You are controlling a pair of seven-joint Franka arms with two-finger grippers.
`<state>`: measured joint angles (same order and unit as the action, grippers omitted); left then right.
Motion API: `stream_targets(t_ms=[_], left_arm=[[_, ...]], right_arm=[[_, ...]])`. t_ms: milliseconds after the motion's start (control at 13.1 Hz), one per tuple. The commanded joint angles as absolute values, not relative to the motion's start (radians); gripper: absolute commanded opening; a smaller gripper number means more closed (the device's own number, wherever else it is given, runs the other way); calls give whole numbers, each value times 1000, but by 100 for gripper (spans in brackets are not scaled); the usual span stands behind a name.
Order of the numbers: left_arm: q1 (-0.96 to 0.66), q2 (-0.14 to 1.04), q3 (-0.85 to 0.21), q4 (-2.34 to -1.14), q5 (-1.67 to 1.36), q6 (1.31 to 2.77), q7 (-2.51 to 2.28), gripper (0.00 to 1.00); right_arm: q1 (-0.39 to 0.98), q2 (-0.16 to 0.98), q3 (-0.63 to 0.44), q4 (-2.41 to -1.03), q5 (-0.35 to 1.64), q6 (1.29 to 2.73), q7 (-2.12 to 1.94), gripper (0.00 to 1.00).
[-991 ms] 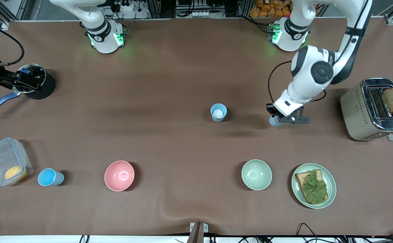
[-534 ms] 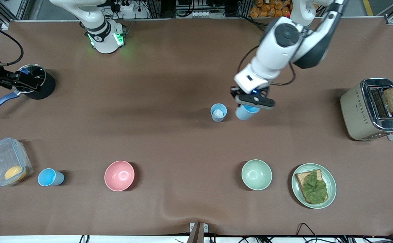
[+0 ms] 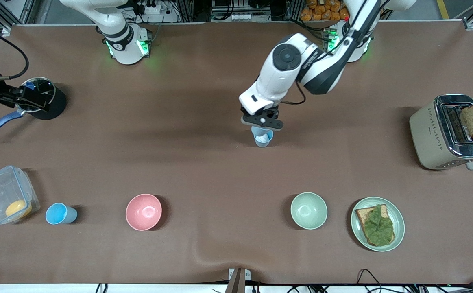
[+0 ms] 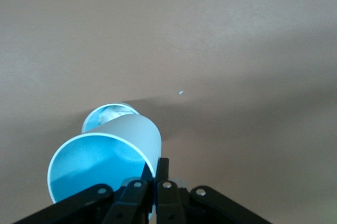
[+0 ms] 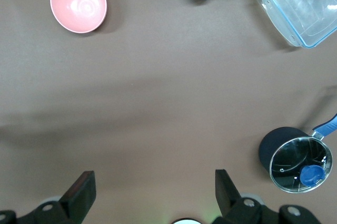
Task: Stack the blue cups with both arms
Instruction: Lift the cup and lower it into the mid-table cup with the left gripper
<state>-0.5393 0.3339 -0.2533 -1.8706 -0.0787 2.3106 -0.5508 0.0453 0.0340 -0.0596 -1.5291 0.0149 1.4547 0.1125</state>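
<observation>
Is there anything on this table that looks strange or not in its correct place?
One oddity: the standing blue cup under the left gripper has something white inside, where the held cup should nest. Nothing looks spilled or broken.

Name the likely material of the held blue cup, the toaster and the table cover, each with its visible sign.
Held blue cup: probably matte plastic; thin, even, dull wall. Toaster: metal; mirror-bright top, smooth cream sides. Table cover: probably a soft brown sheet, vinyl or cloth; it ripples at the camera-side edge.
</observation>
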Motion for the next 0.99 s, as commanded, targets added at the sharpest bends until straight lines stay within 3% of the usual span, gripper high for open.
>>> stream_targets(t_ms=[0,915], left_arm=[[-542,344,-238,-1845,-46,2295,-569,0],[-537,388,-221,-1858,-46,2321,-580,0]], right_arm=[[31,40,-44,-1513,0,1447,114,100],[32,40,-44,-1513,0,1447,114,100]])
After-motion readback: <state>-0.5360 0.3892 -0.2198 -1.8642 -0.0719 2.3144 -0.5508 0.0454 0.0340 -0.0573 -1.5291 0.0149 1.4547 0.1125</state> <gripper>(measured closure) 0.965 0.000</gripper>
